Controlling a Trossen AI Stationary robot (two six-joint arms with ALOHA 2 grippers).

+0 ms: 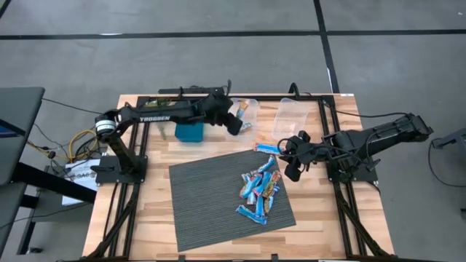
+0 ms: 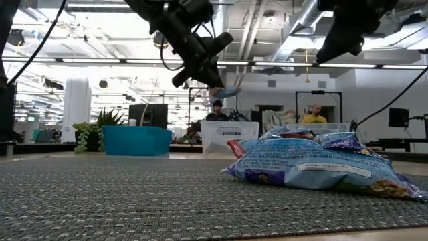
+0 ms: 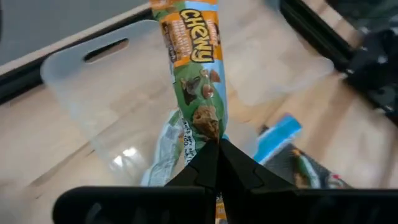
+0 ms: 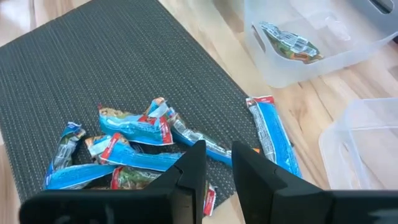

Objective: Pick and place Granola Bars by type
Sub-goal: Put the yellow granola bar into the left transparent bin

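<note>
- Left gripper [image 3: 217,149] – jaws clamped on a green-orange granola bar [image 3: 196,74], held in the air over the left clear tub [image 1: 248,110] at the table's far side.
- Right gripper [image 4: 217,163] – jaws slightly apart, empty, hovering at the dark mat's [image 1: 207,204] right edge.
- Remaining granola bars [image 1: 261,185] lie piled on the mat; one blue bar [image 4: 272,134] lies on the table [image 1: 153,211] beside it.

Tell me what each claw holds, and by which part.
Left claw pinches a Chewy bar by one end, above a tub. Right claw holds nothing.
</note>
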